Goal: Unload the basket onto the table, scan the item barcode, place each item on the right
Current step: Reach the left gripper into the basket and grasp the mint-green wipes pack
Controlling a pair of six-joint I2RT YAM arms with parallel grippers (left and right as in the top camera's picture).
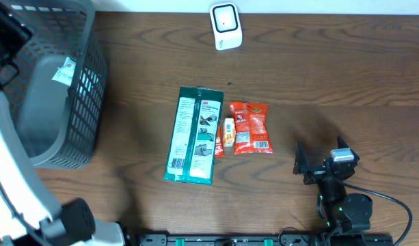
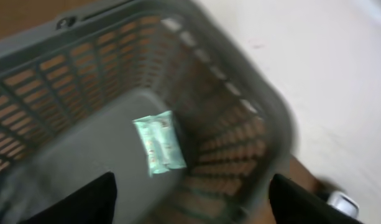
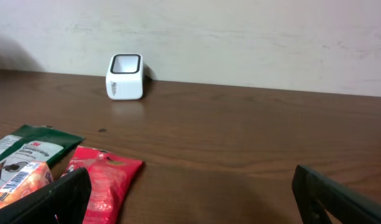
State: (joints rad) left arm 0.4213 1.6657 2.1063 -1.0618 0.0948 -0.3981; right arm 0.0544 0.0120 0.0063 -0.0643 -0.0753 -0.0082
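Four items lie mid-table: a long green pack (image 1: pixel 194 134), a small orange item (image 1: pixel 227 132) and two red packets (image 1: pixel 251 127). The white scanner (image 1: pixel 225 26) stands at the table's far edge. Over the grey basket (image 1: pixel 86 102) hangs my left gripper (image 2: pixel 193 202), open and holding nothing. A pale green packet (image 2: pixel 159 143) lies on the basket floor below it. My right gripper (image 3: pixel 190 205) rests low and open at the front right, nothing between its fingers. Its view shows a red packet (image 3: pixel 103 180) to the left and the scanner (image 3: pixel 125 76) far ahead.
The basket fills the table's left end, with the white left arm (image 1: pixel 11 157) running alongside it. Bare brown wood lies between the right gripper (image 1: pixel 318 164) and the scanner. A pale wall stands behind the table.
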